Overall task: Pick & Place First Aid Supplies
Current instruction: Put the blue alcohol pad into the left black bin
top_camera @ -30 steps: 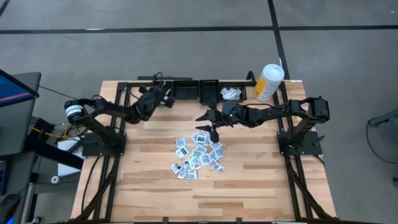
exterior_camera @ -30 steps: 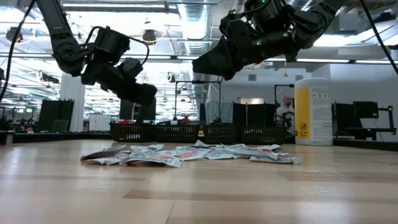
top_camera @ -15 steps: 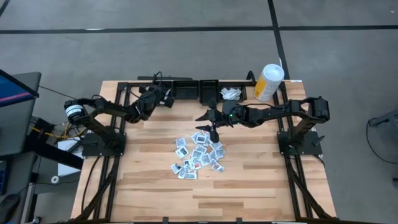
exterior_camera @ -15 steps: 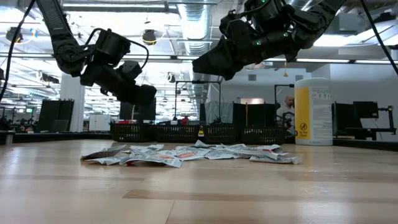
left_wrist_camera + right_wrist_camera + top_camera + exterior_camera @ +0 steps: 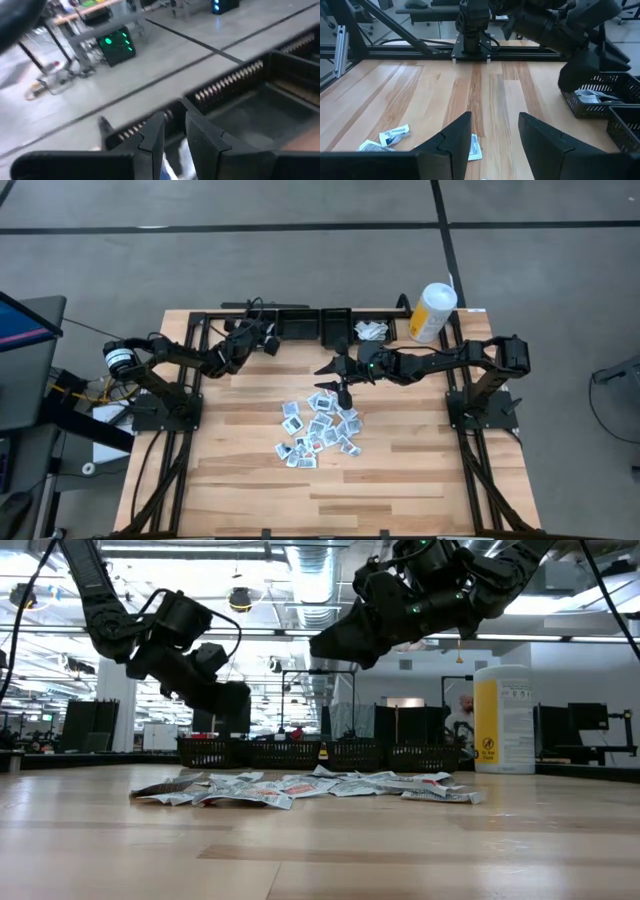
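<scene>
Since the earlier frame the left gripper (image 5: 268, 343) has sunk a little beside the black baskets (image 5: 300, 327) at the table's far edge, its fingers parted above a white packet. The right gripper (image 5: 345, 392) hovers open above the packet pile (image 5: 318, 430) at mid-table.
</scene>
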Controlling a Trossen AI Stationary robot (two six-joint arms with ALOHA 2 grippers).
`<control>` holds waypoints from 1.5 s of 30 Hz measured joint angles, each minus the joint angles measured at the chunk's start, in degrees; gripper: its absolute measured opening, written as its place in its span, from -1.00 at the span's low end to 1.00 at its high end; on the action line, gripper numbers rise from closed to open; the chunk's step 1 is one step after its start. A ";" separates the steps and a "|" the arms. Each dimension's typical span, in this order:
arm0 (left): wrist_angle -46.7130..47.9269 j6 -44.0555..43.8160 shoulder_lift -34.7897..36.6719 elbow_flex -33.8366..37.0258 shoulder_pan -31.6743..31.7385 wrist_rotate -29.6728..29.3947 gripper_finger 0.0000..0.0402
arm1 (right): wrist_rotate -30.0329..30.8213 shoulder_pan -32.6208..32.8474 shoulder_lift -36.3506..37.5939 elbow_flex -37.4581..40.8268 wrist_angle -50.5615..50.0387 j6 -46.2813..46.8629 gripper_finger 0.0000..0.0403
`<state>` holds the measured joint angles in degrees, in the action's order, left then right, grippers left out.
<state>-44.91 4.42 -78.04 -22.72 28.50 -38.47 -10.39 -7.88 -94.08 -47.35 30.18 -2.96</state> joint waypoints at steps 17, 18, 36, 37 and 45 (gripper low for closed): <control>5.49 0.96 0.00 2.34 -12.82 49.31 -0.59 | 0.00 -0.11 0.00 0.02 -3.19 -0.63 -0.26; 5.46 1.96 0.00 2.91 -13.76 49.67 -0.60 | 0.00 -0.11 0.00 0.02 -3.19 -0.63 -0.26; 4.14 2.62 0.00 4.48 -21.47 49.67 -0.60 | -0.24 0.44 0.04 0.04 -12.82 -9.49 -0.31; 4.14 2.62 0.00 4.48 -22.29 49.81 -0.60 | -0.24 0.66 0.04 0.04 -14.39 -10.69 -0.32; 4.00 2.26 0.00 4.48 -27.61 59.71 -0.60 | -0.26 1.16 0.04 0.07 -18.41 -12.48 -0.34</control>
<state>-40.91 6.68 -78.04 -18.24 0.88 21.24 -10.66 -6.72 -94.04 -47.29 11.77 -15.44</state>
